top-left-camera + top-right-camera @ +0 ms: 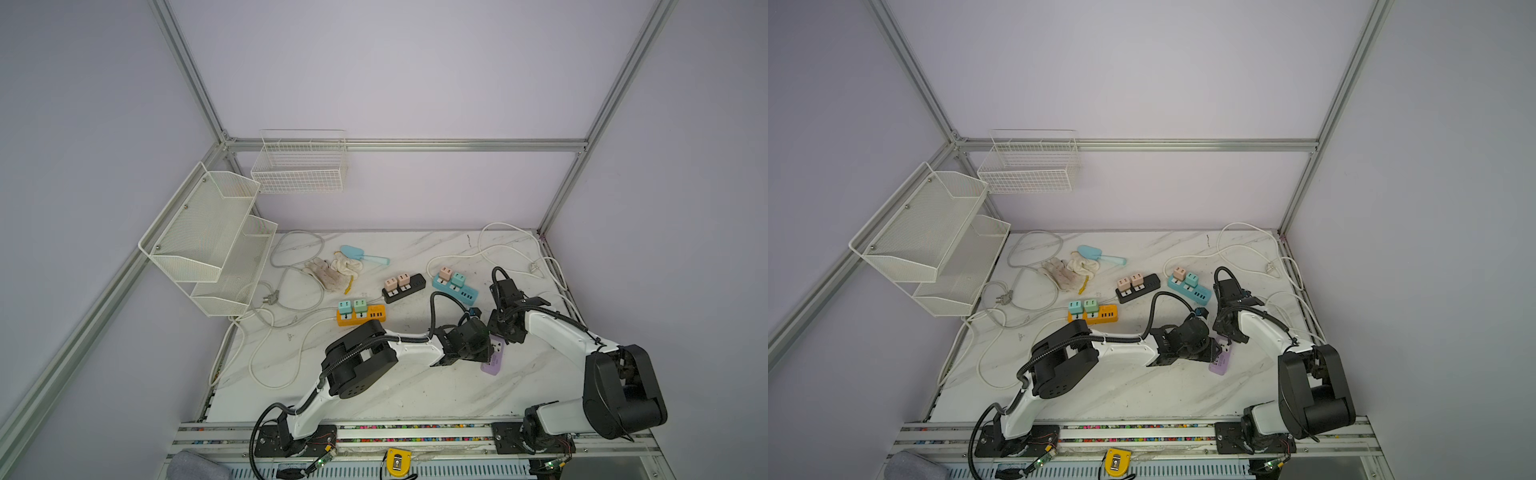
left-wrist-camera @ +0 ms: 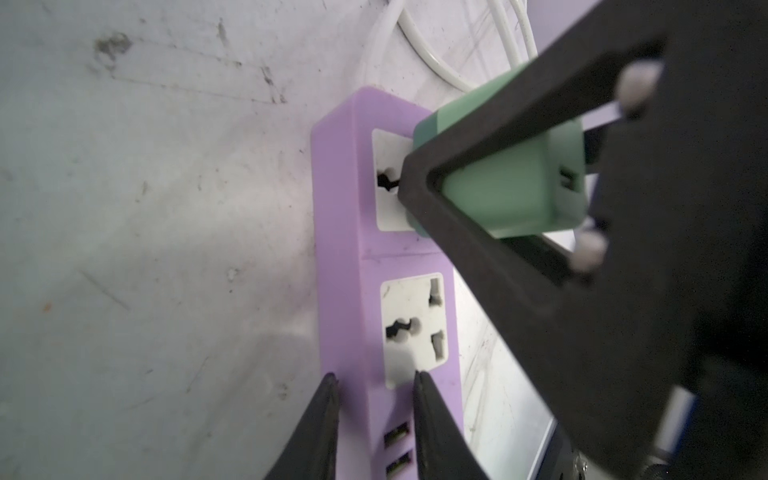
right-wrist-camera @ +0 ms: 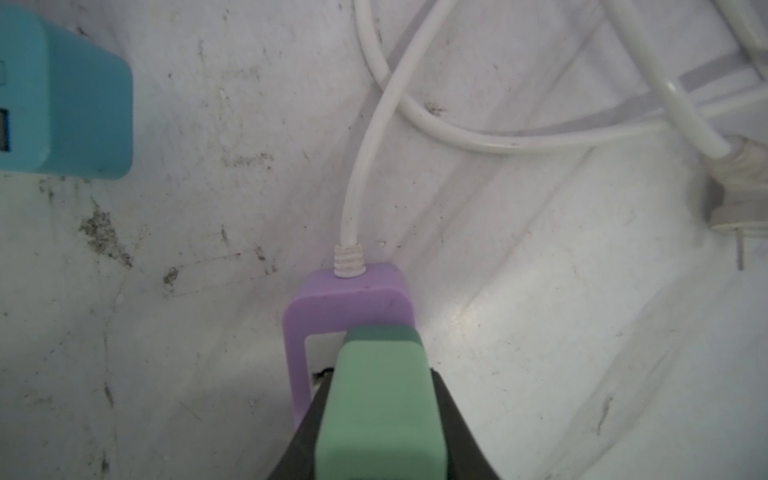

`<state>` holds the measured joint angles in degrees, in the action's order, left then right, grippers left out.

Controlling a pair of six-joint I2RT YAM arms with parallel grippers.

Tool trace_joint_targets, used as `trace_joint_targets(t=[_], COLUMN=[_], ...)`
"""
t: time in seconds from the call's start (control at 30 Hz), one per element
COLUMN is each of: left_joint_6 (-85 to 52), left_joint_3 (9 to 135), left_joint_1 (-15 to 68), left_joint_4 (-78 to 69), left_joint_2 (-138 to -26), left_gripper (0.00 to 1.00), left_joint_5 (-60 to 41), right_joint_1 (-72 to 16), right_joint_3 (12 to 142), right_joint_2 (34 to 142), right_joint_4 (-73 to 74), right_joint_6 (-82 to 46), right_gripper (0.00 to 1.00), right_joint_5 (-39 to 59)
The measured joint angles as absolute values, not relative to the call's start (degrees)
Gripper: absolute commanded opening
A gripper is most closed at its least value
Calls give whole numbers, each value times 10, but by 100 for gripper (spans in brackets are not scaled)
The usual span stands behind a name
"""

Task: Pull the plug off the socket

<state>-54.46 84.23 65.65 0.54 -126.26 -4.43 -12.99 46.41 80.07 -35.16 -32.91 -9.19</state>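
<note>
R jaws pinching green plug, seated at cord-end socket of purple strip, approx 5 o'clock of blue strip on counter. L jaws slightly parted, tips resting on purple strip.

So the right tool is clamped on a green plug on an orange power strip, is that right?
Not orange: the power strip is purple, as the right wrist view shows. The right tool does clamp the green plug on it.
</note>
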Motion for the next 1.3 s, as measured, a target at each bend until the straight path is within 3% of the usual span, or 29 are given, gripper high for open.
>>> trace_joint_targets(t=[1.03,1.3], left_joint_6=[-545,-545], left_joint_3=[868,870], left_joint_1=[656,654], left_joint_4=[24,24], left_joint_2=[-1275,-1277], left_gripper=[27,27], left_joint_5=[-49,-53], right_joint_1=[-105,-132], right_joint_3=[451,472], right_joint_2=[781,804], right_joint_4=[-349,-359], right_joint_6=[-339,-341], right_gripper=[17,18], right_joint_5=[-73,-100])
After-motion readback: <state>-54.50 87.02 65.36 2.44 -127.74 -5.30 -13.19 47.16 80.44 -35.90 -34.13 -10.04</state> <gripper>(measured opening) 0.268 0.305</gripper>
